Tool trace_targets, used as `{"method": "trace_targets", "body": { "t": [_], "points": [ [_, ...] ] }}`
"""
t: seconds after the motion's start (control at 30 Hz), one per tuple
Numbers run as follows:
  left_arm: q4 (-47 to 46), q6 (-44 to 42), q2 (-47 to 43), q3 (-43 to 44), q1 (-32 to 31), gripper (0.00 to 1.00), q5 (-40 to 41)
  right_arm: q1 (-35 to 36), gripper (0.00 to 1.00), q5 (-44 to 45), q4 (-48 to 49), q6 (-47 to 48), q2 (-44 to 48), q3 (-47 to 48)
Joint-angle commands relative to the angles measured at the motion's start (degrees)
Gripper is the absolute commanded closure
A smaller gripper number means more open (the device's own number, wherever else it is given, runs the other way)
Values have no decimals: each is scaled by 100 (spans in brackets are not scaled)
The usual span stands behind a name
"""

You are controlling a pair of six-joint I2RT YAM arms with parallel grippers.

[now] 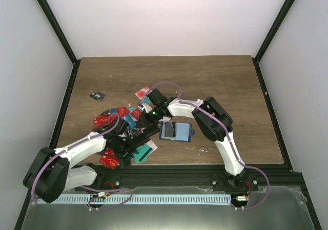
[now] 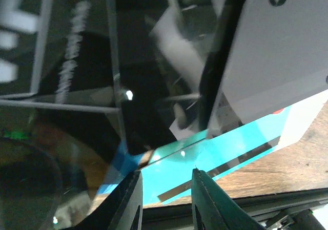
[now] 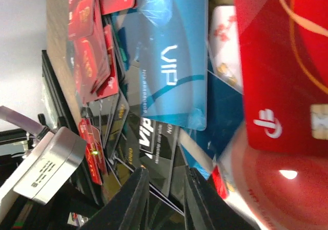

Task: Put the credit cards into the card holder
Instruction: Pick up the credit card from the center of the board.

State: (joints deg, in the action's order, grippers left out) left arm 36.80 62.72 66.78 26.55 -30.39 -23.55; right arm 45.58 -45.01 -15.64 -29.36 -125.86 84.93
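The credit cards (image 1: 119,118) lie in a loose heap at the table's middle left: red, teal, black and blue ones. The card holder (image 1: 176,131), dark blue, lies flat just right of the heap. My left gripper (image 1: 137,140) (image 2: 166,172) hovers low over a teal card (image 2: 225,148) (image 1: 146,151), its jaws a narrow gap apart with nothing between them. My right gripper (image 1: 146,118) (image 3: 165,169) points into the heap. Its jaws are close together but apart, and a black VIP card (image 3: 161,148) runs toward the gap. I cannot tell whether they touch it.
A blue VIP card (image 3: 174,61) and a big red card (image 3: 282,71) lie close under the right wrist. A dark card (image 1: 97,96) sits alone at the far left. A red-and-white card (image 1: 142,92) lies behind the heap. The two grippers are very near each other.
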Motion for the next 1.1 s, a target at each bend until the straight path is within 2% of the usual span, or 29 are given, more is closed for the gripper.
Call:
{"method": "trace_targets", "body": {
  "t": [0.0, 0.47, 0.6, 0.77, 1.07],
  "points": [
    [-363, -133, 507, 129, 102, 71, -90, 25, 80, 168, -354, 284, -75, 149],
    [197, -1161, 1477, 1246, 1022, 73, 705, 30, 82, 77, -62, -158, 756, -1409],
    [476, -1443, 1583, 1661, 1079, 73, 828, 30, 82, -51, 58, -299, 772, -1436],
    [913, -1444, 1076, 1755, 1096, 65, 1097, 31, 83, 19, -6, -324, 698, -1202],
    [344, -1870, 792, 1409, 1351, 59, 1059, 22, 83, 108, -14, -294, 648, -789]
  ]
}}
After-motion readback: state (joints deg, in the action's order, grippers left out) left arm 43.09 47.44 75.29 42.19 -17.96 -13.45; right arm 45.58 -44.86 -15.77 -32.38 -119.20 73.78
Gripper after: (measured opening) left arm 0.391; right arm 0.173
